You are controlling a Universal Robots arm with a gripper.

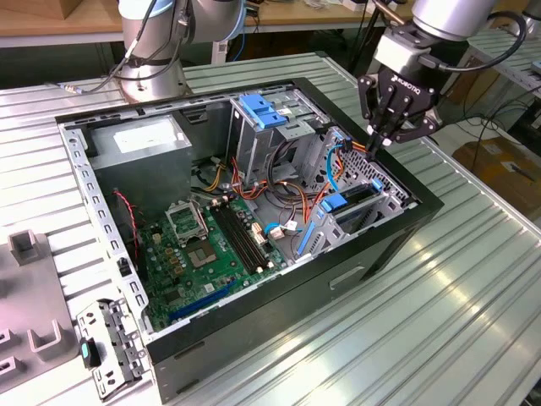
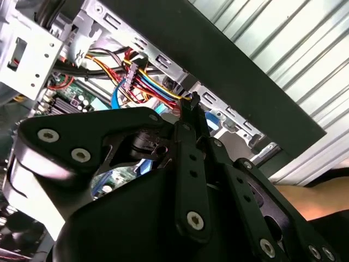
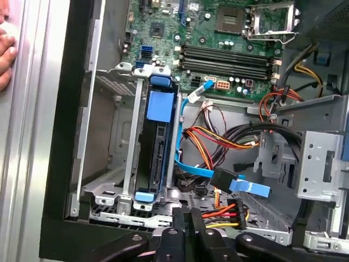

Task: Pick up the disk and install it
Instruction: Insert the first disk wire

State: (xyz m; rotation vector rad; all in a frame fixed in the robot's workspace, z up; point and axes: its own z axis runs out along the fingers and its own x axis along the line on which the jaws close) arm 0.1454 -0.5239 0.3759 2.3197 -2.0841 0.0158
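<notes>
One disk (image 3: 158, 147) is in view. You will find it standing on edge inside the metal bay (image 3: 109, 164) at the corner of the open computer case (image 1: 397, 245), with its blue rail tabs showing at both ends in the first wrist view. Treat the pick-up as done and the insertion as largely done: the disk sits between the bay walls, not on the table and not in the gripper (image 1: 378, 139). The gripper's fingers are nearly closed with a multi-wire power cable between them, and it hangs just above the case rim, near one end of the disk. You cannot tell from these views whether the disk is pushed fully home and latched. Check the cabling: a blue data cable (image 3: 251, 188) lies loose beside the bay, and the multi-wire power cable is in the gripper. Neither appears joined to the disk, so the connection seems outstanding. Be aware of a person's hand (image 3: 4, 52) resting just outside the case wall.
</notes>
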